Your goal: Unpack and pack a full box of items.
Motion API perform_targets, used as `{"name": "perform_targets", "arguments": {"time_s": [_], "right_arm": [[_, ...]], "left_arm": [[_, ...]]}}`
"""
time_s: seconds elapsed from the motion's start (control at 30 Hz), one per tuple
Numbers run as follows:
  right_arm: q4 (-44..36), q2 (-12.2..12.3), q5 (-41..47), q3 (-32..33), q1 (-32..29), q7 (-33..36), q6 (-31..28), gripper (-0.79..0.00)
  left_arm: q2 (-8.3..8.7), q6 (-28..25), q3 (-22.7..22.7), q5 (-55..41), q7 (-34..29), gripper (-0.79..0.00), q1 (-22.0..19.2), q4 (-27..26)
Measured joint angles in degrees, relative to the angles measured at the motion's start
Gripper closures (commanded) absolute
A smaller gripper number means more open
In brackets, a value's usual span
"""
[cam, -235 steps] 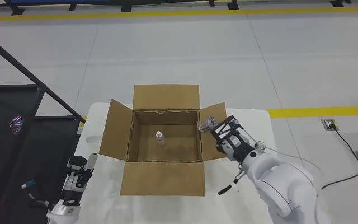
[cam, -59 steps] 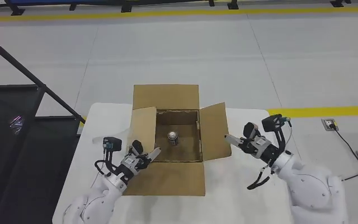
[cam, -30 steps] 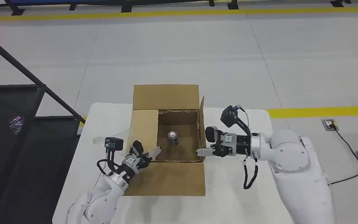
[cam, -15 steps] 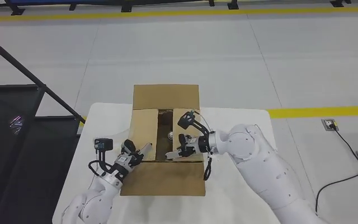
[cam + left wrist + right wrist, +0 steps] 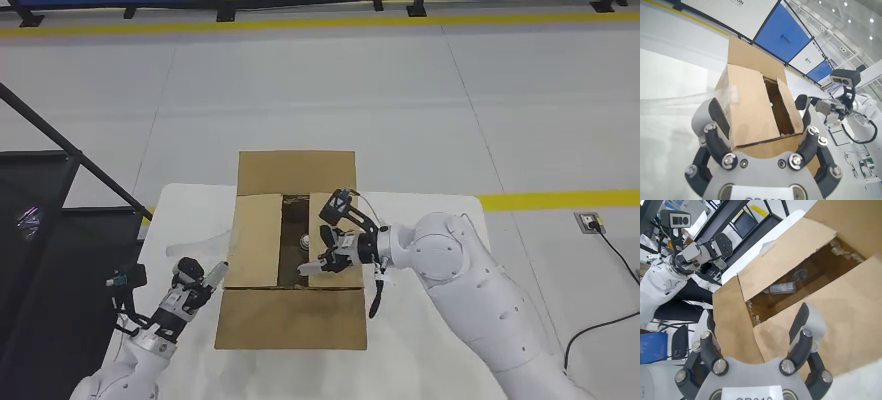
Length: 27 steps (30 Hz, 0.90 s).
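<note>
White tabletop point(image 5: 190, 215) is seen under a brown cardboard box point(image 5: 290, 318) whose side flaps are folded inward. Left of the box, near its left flap point(image 5: 256, 240), the left gripper point(image 5: 205, 272) is held with its fingers spread and nothing between them. Inside the box, a clear plastic bottle point(image 5: 783, 288) is seen lying on its side through the gap between the flaps. Over the box's right flap point(image 5: 322, 215), the right gripper point(image 5: 322, 255) is held spread wide.

My left gripper point(image 5: 200, 273) hangs open at the near left; my right gripper point(image 5: 320, 257), arm stretched leftward, gapes wide.
</note>
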Motion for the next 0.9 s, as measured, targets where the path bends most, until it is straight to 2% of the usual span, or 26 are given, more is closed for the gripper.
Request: {"name": "perform_targets", "arguments": {"time_s": [0.13, 0.27, 0.37, 0.5, 0.6, 0.73, 0.9], "right_arm": [[0.8, 0.0, 1.3, -0.2, 0.1, 0.0, 0.1, -0.785], [0.9, 0.0, 1.4, 0.0, -0.7, -1.5, 1.2, -0.785], [0.9, 0.2, -2.3, 1.9, -2.3, -9.5, 3.8, -0.785], [1.7, 1.1, 1.0, 8.1, -4.9, -20.9, 0.9, -0.785], [2.7, 1.5, 2.4, 11.6, -6.3, -26.6, 0.0, -0.785], [6.0, 1.2, 2.6, 11.8, -5.4, -31.8, 2.9, -0.785], [15.1, -0.4, 4.2, 8.2, -0.4, -35.2, 7.0, -0.785]], "left_arm": [[0.83, -5.9, -4.5, -6.3, -8.6, -0.785, 4.2, 0.7], [1.64, -8.6, -6.6, -11.7, -18.0, -0.785, 5.9, 2.5], [2.26, -11.6, -5.7, -14.9, -26.1, -0.785, 5.9, 4.3], [3.14, -15.8, -4.6, -20.3, -35.7, -0.785, 5.0, 6.2], [3.75, -17.2, -3.9, -25.1, -41.3, -0.785, 3.9, 7.3], [4.37, -17.1, -2.7, -30.9, -46.3, -0.785, 2.0, 8.4], [4.86, -17.0, -1.6, -36.7, -48.1, -0.785, 0.2, 8.9]]}}
